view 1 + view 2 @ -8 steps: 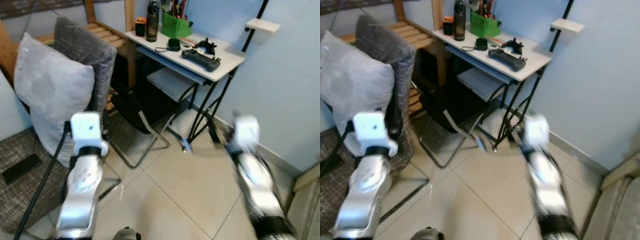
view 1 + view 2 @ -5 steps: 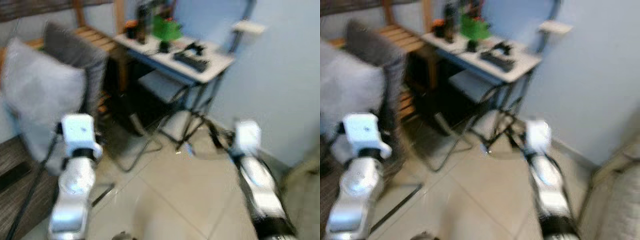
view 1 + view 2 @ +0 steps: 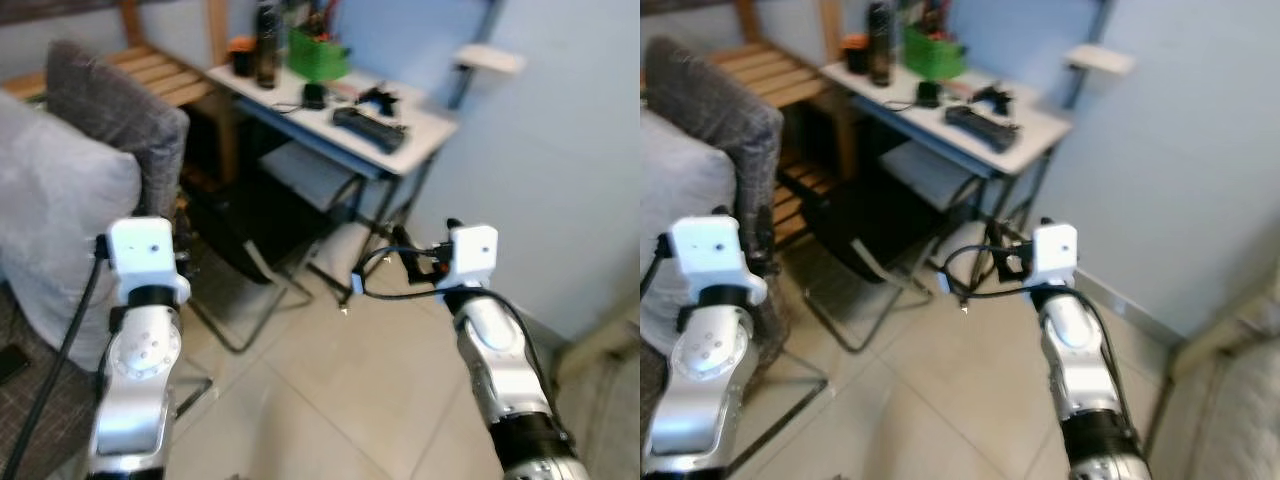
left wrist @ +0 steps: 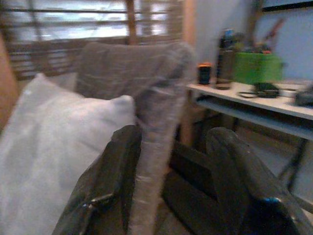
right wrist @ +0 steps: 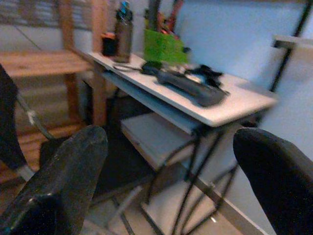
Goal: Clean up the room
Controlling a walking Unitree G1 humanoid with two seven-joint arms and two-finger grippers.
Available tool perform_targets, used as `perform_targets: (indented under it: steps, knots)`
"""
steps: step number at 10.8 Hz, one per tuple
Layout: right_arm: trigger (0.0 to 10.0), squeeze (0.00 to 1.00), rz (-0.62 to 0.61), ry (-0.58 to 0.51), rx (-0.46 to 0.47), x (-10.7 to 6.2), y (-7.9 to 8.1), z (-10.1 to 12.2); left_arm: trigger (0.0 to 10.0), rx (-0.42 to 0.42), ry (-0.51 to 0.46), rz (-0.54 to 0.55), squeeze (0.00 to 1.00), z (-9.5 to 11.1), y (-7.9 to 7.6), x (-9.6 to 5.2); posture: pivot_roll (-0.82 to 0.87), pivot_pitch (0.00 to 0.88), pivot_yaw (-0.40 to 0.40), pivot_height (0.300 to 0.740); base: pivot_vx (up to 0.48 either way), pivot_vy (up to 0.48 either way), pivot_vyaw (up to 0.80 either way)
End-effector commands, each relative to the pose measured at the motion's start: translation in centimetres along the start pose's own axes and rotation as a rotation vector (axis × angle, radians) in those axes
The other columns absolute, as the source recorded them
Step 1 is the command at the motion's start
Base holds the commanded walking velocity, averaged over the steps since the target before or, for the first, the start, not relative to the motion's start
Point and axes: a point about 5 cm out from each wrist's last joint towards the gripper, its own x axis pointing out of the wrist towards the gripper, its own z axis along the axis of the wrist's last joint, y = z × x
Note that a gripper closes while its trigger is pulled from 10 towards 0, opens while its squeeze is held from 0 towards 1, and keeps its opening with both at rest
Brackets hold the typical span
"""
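The whole head view has swung since the pictures a moment ago: the white desk [image 3: 352, 112] and the grey cushions [image 3: 70, 190] sit further to the robot's left in the picture than before, so the camera has turned; the furniture itself has not moved. The earlier blur has mostly gone, which suggests the robot is settling to face the desk corner.

The pale cushion [image 4: 54, 147] leans against the darker one [image 4: 146, 88] on the seat at the robot's left. On the desk top lie a green holder [image 5: 165, 45], a dark bottle [image 5: 123, 33], a black controller [image 5: 193, 88] and small dark items.

The right arm is now raised over the tiled floor [image 3: 330, 400], its right gripper [image 5: 161, 166] aimed at the desk, fingers spread wide and holding nothing. The left gripper [image 4: 171, 181] points at the cushions, fingers likewise apart and empty.

Judgement: no item is in hand; which object the tidying concerns cannot be settled from this scene.
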Motion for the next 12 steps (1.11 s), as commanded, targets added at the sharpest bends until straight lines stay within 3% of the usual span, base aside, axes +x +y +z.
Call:
perform_targets:
  steps: [1,4,7,12]
  knots:
    - [10.0,0.04,-0.028,0.021,-0.005,-0.2,-1.0,-0.2,10.0,-0.006,-0.021,-0.011,0.0,0.6,-0.7,0.1,0.19,0.0,-0.085,0.74,0.48,0.0,0.0]
    - [10.0,0.04,-0.021,0.032,0.001,0.1,-0.9,-0.3,10.0,0.007,-0.032,-0.01,0.0,0.7,-0.7,0.3,0.2,0.0,-0.092,0.74,0.48,0.0,0.0]
    - [10.0,0.04,-0.018,0.035,0.012,0.5,-0.7,-0.4,10.0,0.077,-0.115,-0.029,0.0,2.1,-0.7,0.9,0.21,0.0,-0.096,0.74,0.48,0.0,0.0]
    - [10.0,0.05,-0.015,0.044,0.004,0.7,-0.8,-0.7,10.0,0.05,-0.111,-0.012,0.0,2.4,0.5,1.8,0.23,0.0,-0.115,0.74,0.48,0.0,0.0]
